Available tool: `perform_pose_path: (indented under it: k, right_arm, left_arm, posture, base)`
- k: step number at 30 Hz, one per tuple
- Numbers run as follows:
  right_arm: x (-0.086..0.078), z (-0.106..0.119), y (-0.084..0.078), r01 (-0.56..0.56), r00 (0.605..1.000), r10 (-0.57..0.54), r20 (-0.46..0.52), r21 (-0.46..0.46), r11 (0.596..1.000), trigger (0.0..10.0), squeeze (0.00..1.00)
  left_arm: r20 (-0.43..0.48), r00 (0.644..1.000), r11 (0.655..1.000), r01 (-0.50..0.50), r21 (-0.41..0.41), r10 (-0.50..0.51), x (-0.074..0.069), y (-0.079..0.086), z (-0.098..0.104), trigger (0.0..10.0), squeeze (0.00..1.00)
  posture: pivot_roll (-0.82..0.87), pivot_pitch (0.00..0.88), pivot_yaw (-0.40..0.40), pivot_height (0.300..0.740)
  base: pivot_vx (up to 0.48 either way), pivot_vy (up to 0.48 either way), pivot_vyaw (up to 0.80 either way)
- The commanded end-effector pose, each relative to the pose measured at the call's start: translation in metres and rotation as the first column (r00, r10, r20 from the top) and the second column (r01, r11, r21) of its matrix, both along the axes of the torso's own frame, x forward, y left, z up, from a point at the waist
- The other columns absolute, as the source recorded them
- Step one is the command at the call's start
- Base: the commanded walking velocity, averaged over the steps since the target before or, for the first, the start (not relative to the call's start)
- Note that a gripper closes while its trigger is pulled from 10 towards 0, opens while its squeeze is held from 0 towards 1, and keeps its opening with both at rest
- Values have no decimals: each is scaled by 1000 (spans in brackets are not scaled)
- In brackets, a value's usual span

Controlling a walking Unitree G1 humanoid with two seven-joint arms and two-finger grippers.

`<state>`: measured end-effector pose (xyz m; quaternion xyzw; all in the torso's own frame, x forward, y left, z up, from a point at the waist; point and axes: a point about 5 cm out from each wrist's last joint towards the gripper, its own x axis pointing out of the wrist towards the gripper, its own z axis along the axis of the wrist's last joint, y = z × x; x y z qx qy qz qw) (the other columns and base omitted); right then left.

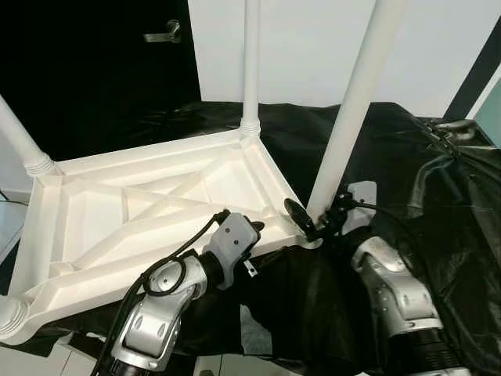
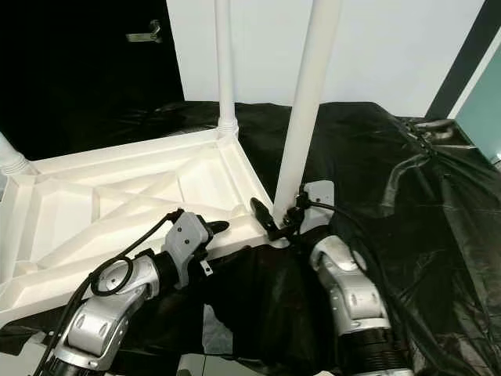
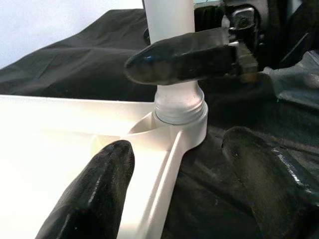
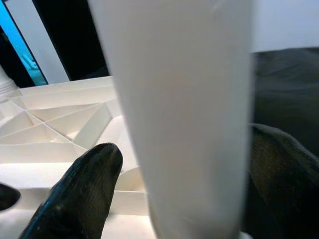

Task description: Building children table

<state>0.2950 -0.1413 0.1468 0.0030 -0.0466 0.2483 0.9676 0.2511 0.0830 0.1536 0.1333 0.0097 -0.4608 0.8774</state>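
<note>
Right pincer (image 1: 313, 219) open around leg (image 1: 352, 110) above socket at tabletop (image 1: 156, 204) 4 o'clock corner. Left pincer (image 3: 179, 164) open, straddled rim. Risk: leg tilted; cross-threading likely.

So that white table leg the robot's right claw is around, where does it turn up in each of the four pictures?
Left eye view: the white leg rises tilted from the tabletop's near right corner, right of centre.
Right eye view: same leg, just right of centre.
Left wrist view: its threaded base sits in the corner socket, behind a right gripper finger.
Right wrist view: the leg fills the centre, between black fingers.
Shared landmark: the upturned white tabletop with its ribs.
</note>
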Motion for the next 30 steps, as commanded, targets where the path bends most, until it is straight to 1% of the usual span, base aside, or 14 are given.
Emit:
perform_pose_path:
  k: [1,3,4,8,9,12,13,15,16,18,30]
  right_arm:
    - [1,-3,-1,-29,1000,29,-1,-33,999,10000,0]
    - [3,-3,-5,-69,998,69,5,-74,995,10000,0]
    - [3,-3,-5,-69,998,69,5,-74,995,10000,0]
    - [12,-4,-13,-198,980,197,-25,-167,966,10000,0]
    - [12,-4,-13,-198,980,197,-25,-167,966,10000,0]
    - [18,-4,-15,-254,967,251,-40,-235,938,10000,0]
    - [18,-4,-15,-254,967,251,-40,-235,938,10000,0]
    - [21,-4,-17,-265,963,265,-38,-275,924,10000,0]
    - [21,-4,-17,-265,963,265,-38,-275,924,10000,0]
    - [25,-4,-20,-263,963,266,-33,-305,915,10000,0]
    - [28,-6,-24,-282,957,289,-32,-339,898,10000,0]
  left_arm:
    - [12,999,999,-51,3,51,4,2,-1,10000,0]
    - [12,999,999,-44,5,44,4,1,-1,10000,0]
    - [12,999,999,-44,5,44,4,1,-1,10000,0]
    - [16,999,1000,-29,8,29,6,-1,0,10000,0]
    - [16,999,1000,-29,8,29,6,-1,0,10000,0]
    - [21,999,1000,-26,8,26,7,-2,1,10000,0]
    - [21,999,1000,-26,8,26,7,-2,1,10000,0]
    - [24,999,1000,-31,6,31,7,-2,1,10000,0]
    - [24,999,1000,-31,6,31,7,-2,1,10000,0]
    - [25,999,999,-44,1,44,6,-1,1,10000,0]
    - [25,999,999,-44,-5,44,6,-1,1,10000,0]
  posture:
    - [71,0,-6,740]
    - [66,0,1,740]
    - [66,0,1,740]
    - [60,0,6,740]
    - [60,0,6,740]
    - [69,0,-6,740]
    - [69,0,-6,740]
    - [77,0,-14,740]
    - [77,0,-14,740]
    - [83,0,-22,740]
    - [72,0,-19,740]
  base:
    - [0,0,0]
    - [0,0,0]
    - [0,0,0]
    - [0,0,0]
    - [0,0,0]
    - [0,0,0]
    - [0,0,0]
    - [0,0,0]
    - [0,0,0]
    - [0,0,0]
    - [0,0,0]
